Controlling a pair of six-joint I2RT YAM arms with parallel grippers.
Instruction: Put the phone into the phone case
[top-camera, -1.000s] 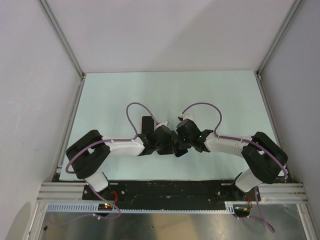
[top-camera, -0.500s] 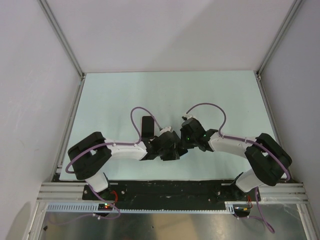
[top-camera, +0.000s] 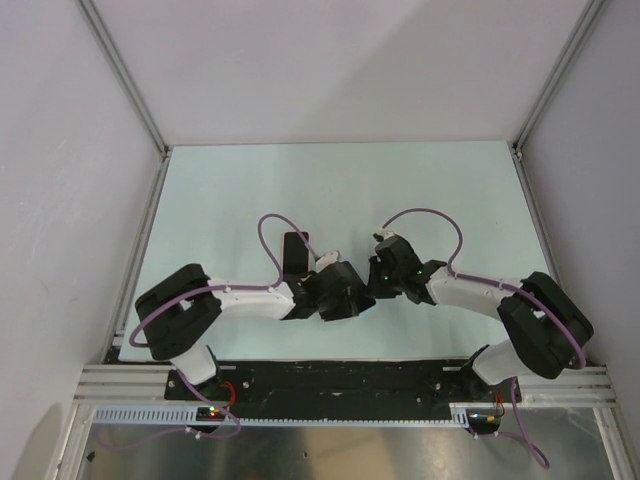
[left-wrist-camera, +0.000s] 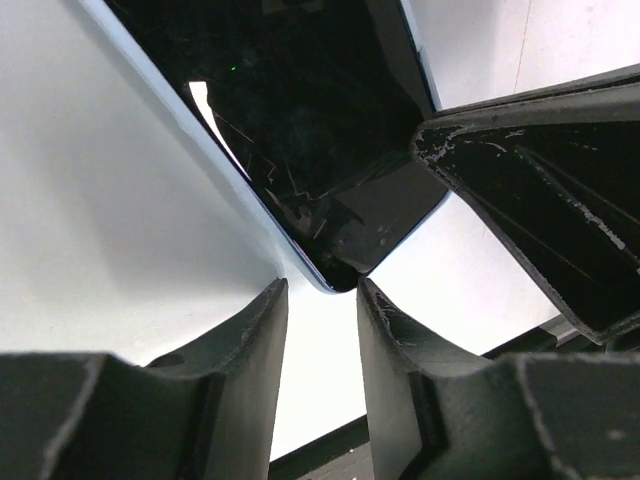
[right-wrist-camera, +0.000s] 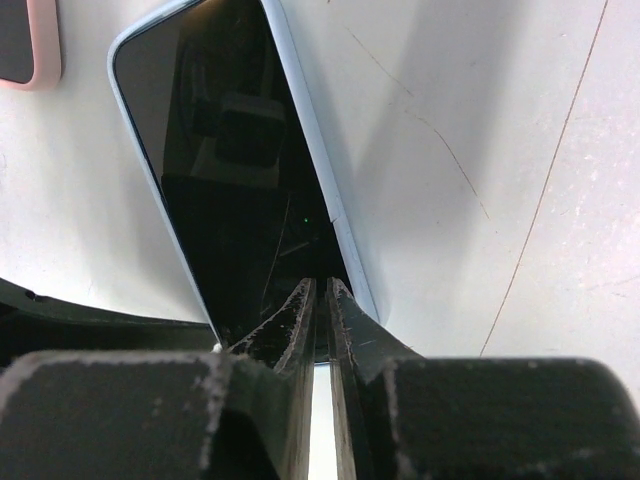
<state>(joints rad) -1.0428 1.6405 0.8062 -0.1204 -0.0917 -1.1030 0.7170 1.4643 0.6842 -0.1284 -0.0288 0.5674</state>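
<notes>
The two arms meet over the near middle of the table (top-camera: 250, 190), wrists almost touching, and the phone (left-wrist-camera: 300, 110) lies screen up beneath them.

In the left wrist view, the phone's black glass is scratched and it has a pale blue rim. It runs in from 11 o'clock, and its lower corner points to 6 o'clock. That corner sits right at the mouth of the left gripper (left-wrist-camera: 320, 290). The fingers (left-wrist-camera: 255, 340) are spread with bare table showing between them, one on each side of the corner, and they are not clamping it. The other arm's black finger comes in from 3 o'clock, its tip against the phone's right edge.

In the right wrist view, the right gripper (right-wrist-camera: 320, 288) has its fingers (right-wrist-camera: 290, 325) drawn nearly together with only a thin slit left. The tips rest on the near end of the phone's screen at 6 o'clock, and nothing shows between them.

Another phone (right-wrist-camera: 22, 40) has a pink rim and lies on the table, apart from the first, at 11 o'clock in that view. From above, the pink-rimmed phone sits at 10 o'clock from the spot where the grippers meet.
</notes>
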